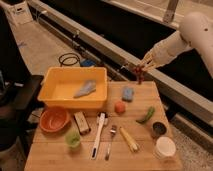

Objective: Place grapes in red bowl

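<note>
On the table (50,157), a green cup (73,138) stands nearest, with the red bowl (54,120) just behind it and the yellow tub (65,103) beyond. Farthest back, above the table's far right edge, the gripper (141,66) grips the grapes (139,75) in the air, well apart from the bowl.

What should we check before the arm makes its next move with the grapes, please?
1. Grip: ok; the gripper is shut on the grapes, which hang above the table's far right edge.
2. Target: ok; the red bowl looks empty, at the near left.
3. Path: cannot tell; the yellow tub, blue sponge and orange fruit lie between, so carry high.
4. Neighbour: ok; the green cup stands beside the bowl, apart from it.
5. Reach across to the bowl: cannot tell.
</note>
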Tool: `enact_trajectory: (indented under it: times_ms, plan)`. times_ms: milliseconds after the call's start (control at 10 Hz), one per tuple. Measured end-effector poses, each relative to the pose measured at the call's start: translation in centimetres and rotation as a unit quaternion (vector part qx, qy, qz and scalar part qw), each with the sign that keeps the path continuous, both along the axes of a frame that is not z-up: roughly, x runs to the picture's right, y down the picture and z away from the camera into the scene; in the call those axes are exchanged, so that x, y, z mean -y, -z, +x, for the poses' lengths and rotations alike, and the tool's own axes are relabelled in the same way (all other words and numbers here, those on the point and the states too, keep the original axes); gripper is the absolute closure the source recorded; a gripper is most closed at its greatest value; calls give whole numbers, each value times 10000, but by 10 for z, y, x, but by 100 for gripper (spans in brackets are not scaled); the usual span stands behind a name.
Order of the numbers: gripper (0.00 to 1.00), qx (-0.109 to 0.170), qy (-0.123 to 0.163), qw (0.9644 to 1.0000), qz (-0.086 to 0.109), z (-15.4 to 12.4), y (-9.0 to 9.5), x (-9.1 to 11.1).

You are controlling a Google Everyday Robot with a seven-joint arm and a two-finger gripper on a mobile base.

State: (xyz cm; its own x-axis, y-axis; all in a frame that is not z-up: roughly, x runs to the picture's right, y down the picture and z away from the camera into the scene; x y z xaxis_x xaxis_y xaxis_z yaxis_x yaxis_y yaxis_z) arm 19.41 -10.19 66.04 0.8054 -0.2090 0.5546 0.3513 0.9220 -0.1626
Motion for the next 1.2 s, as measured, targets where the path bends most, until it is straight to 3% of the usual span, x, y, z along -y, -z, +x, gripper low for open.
enact_trajectory:
  times_ms: [800, 1000, 1200]
  plan:
    - [100, 39, 56, 10000, 18, -4, 3, -1]
    - [100, 131, 253, 9995, 137, -15, 10, 0]
    - [100, 365, 611, 9969, 343, -51, 25, -3]
